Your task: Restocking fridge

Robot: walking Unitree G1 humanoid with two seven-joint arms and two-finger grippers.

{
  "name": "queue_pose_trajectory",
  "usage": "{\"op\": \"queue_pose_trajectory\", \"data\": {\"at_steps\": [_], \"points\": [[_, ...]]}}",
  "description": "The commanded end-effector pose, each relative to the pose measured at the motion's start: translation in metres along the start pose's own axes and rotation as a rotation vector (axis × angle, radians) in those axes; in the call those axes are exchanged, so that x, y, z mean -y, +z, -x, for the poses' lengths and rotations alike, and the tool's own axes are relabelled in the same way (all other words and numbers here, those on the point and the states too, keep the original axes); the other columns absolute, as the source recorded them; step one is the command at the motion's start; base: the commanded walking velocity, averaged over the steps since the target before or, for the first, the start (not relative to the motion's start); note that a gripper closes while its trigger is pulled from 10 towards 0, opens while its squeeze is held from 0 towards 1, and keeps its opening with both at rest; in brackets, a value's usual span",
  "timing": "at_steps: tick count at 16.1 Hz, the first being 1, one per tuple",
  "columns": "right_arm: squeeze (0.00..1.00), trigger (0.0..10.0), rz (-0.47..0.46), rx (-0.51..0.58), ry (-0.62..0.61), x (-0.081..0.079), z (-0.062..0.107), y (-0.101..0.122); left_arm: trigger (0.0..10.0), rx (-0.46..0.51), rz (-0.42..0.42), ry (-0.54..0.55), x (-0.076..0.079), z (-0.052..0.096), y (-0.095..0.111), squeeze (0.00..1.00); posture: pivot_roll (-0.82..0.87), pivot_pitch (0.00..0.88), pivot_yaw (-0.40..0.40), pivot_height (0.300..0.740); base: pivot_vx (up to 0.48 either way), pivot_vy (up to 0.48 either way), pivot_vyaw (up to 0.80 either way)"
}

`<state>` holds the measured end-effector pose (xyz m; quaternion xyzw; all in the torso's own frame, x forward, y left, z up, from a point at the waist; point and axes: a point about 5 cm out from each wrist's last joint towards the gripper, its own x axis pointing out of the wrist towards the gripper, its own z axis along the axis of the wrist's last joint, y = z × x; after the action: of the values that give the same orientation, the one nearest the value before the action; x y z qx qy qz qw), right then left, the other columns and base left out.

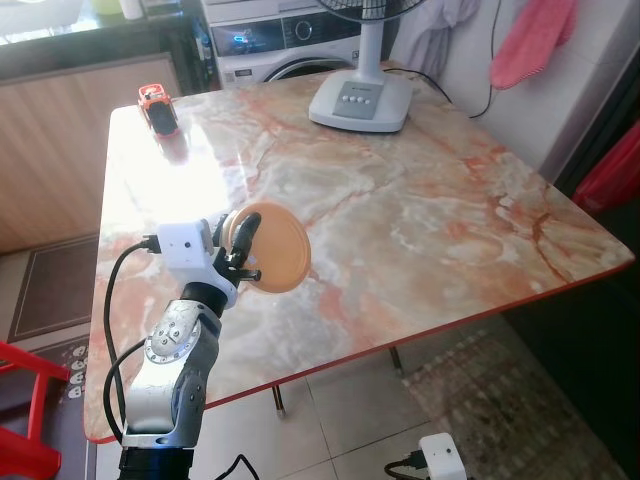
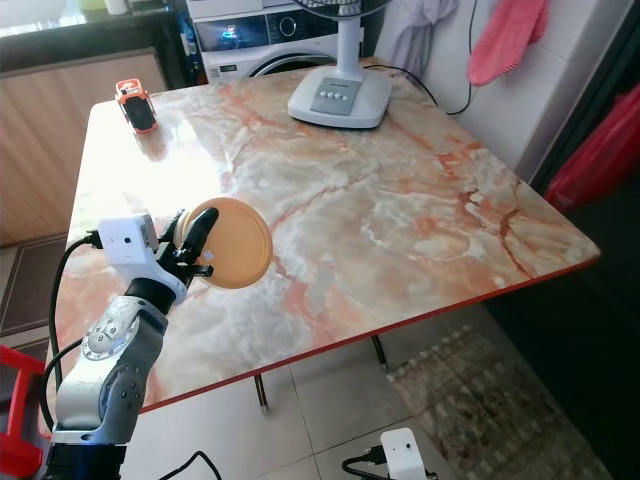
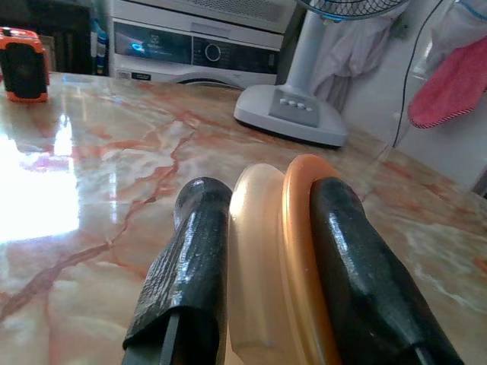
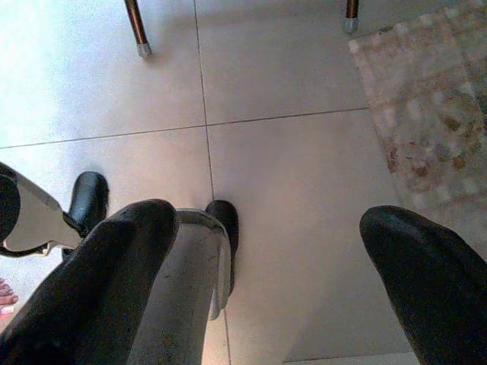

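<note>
My left gripper [image 1: 243, 243] is shut on a round, shallow container with an orange lid [image 1: 275, 248], holding it on edge above the near left part of the marble table [image 1: 420, 210]. In the left wrist view the container's rim [image 3: 285, 266] sits clamped between the two black fingers [image 3: 186, 274]. The same container [image 2: 235, 243] stands upright just above the tabletop. My right gripper [image 4: 270, 266] hangs open over the tiled floor, with nothing between its fingers.
A white fan base [image 1: 362, 100] stands at the table's far side. An orange and black device [image 1: 157, 107] lies at the far left corner. A washing machine [image 1: 280, 40] is behind the table. A rug [image 4: 426, 99] lies on the floor, and the white camera housing on my right gripper shows below.
</note>
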<state>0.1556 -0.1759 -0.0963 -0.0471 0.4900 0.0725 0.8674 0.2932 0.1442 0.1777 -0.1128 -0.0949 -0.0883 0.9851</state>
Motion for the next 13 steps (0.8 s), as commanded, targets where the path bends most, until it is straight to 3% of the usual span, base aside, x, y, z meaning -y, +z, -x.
{"op": "queue_pose_trajectory", "data": {"at_steps": [1, 3, 13], "points": [[0.0, 10.0, 0.006, -0.014, 0.007, -0.002, 0.0006, -0.0046, 10.0, 0.031, -0.017, -0.016, 0.0043, -0.0014, 0.0078, 0.0, -0.06, 0.048, 0.037, 0.74, 0.0, 0.0, -0.78], [0.0, 10.0, 0.006, -0.012, 0.009, -0.0022, 0.0005, -0.0042, 10.0, 0.036, -0.024, -0.026, 0.0059, -0.0018, 0.0083, 0.0, -0.06, 0.044, 0.038, 0.74, 0.0, -0.469, -0.78], [0.0, 10.0, 0.019, -0.003, 0.022, -0.0038, -0.0002, -0.0009, 10.0, 0.035, -0.004, -0.02, 0.0067, -0.0031, 0.0073, 0.0, -0.06, 0.048, 0.029, 0.74, 0.0, 0.0, -0.78]]}}
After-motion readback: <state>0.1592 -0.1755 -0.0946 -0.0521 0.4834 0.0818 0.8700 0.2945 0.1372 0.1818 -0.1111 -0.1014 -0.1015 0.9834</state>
